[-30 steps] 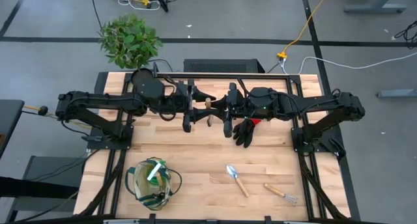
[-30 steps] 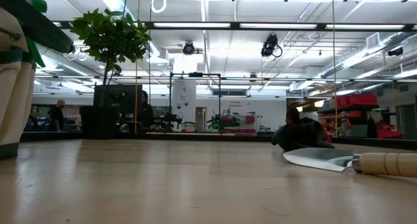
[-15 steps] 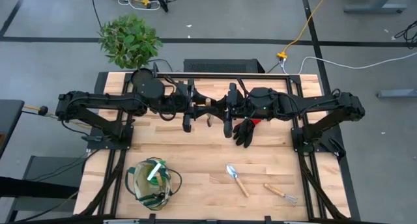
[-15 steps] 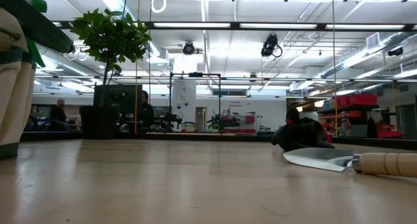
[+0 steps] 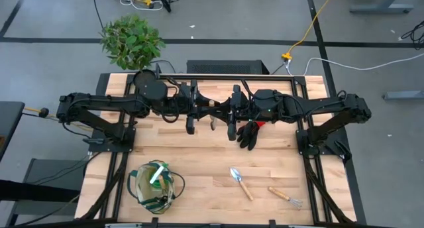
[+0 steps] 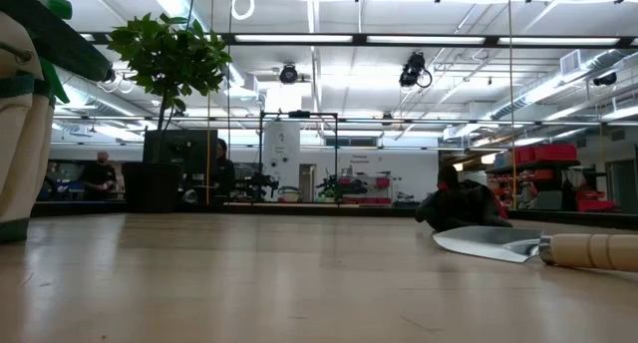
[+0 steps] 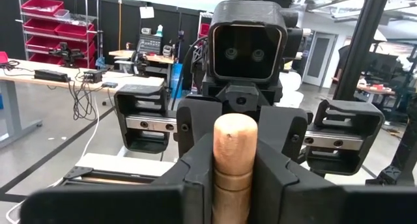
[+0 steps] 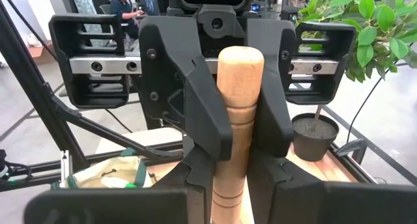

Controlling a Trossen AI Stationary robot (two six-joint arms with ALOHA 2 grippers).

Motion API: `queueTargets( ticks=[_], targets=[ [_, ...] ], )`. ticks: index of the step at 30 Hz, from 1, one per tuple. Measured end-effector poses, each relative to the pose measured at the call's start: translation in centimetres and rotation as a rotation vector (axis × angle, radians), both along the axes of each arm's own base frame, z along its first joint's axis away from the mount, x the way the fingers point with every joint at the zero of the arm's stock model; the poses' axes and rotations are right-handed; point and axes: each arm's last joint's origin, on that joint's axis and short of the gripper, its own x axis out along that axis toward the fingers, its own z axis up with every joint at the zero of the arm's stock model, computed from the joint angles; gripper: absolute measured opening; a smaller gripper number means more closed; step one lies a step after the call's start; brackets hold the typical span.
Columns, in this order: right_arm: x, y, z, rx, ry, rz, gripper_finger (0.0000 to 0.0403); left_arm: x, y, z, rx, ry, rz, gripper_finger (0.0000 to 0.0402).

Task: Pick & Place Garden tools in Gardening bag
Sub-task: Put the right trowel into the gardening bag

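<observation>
— Since you have the overhead view, start at the left: where is the gardening bag point(image 5: 154, 185)?

— It stands near the front left of the desk point(image 5: 199, 155), well apart from both arms. Something green and white, which I take for the spray bottle point(image 5: 158, 173), already pokes out of it.

— And the left gripper point(image 5: 199, 109)?

— That is what has changed. A second ago its jaws were spread beside the wooden-handled tool point(image 7: 234, 152); now they pinch the wooden handle, held in the air over the back middle of the desk.

— Does the right gripper point(image 5: 228, 110) hold it too?

— Yes. Its jaws are clamped on the same handle, and the two grippers face each other nose to nose. I read this as a handover, with the left arm taking the tool because the bag is on its side.

— What comes next, in your judgement?

— The right jaws would have to let go before the left arm can carry the tool to the bag.

— What is left to the right?

— A black glove point(image 5: 250, 132) lies just beside the right gripper. Nearer the front lie a trowel point(image 5: 241, 183) and a hand fork point(image 5: 286, 197), so the job is well short of done.
</observation>
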Motion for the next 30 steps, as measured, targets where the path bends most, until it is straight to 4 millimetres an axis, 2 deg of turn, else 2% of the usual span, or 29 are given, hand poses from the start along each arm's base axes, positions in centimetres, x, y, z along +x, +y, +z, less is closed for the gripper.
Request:
queueTargets(
  ticks=[7, 17, 23, 30],
  targets=[
    [0.0, 0.0, 0.0, -0.002, 0.0, 0.007, 0.0067, 0.0, 0.0, 0.0, -0.003, 0.0, -0.003, 0.0071],
    [-0.1, 0.0, 0.1, -0.013, 0.002, 0.009, 0.0162, -0.1, 0.0, 0.1, 0.017, -0.004, -0.001, 0.0071],
    [-1.1, 0.0, 0.9, -0.011, -0.013, 0.013, 0.02, -1.5, -0.1, 1.1, 0.039, -0.015, -0.018, 0.0071],
    [-2.2, -0.1, 1.3, -0.013, 0.008, 0.012, 0.0206, -3.1, -0.4, 1.9, 0.057, -0.016, -0.108, 0.0071]
  ],
)
